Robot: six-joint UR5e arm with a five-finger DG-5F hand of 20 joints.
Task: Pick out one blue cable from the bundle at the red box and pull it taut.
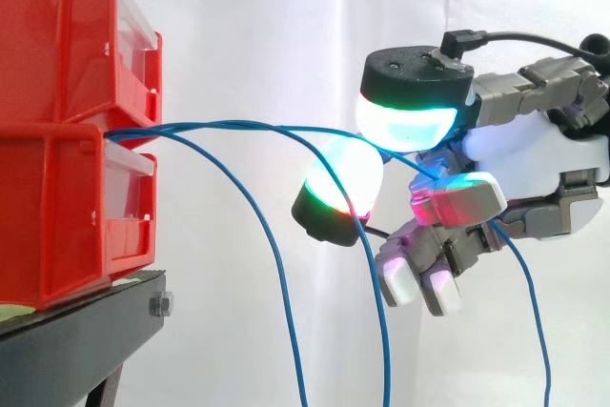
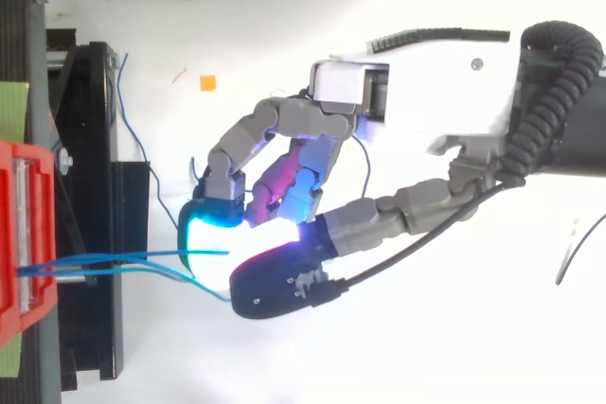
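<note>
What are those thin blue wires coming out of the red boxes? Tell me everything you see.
Several thin, smooth blue cables emerge together between the two stacked red bins. Two sag in long arcs past the bottom edge. One blue cable runs nearly level into the hand, whose curled fingers close round it; its tail hangs beyond.

We are losing the blue cables (image 1: pixel 384 331) at the bottom edge. One is hiding behind the hand (image 1: pixel 534 154).

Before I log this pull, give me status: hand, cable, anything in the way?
Hand pinching one blue cable, near-straight from red bins. Two slack cables droop just below it.
</note>
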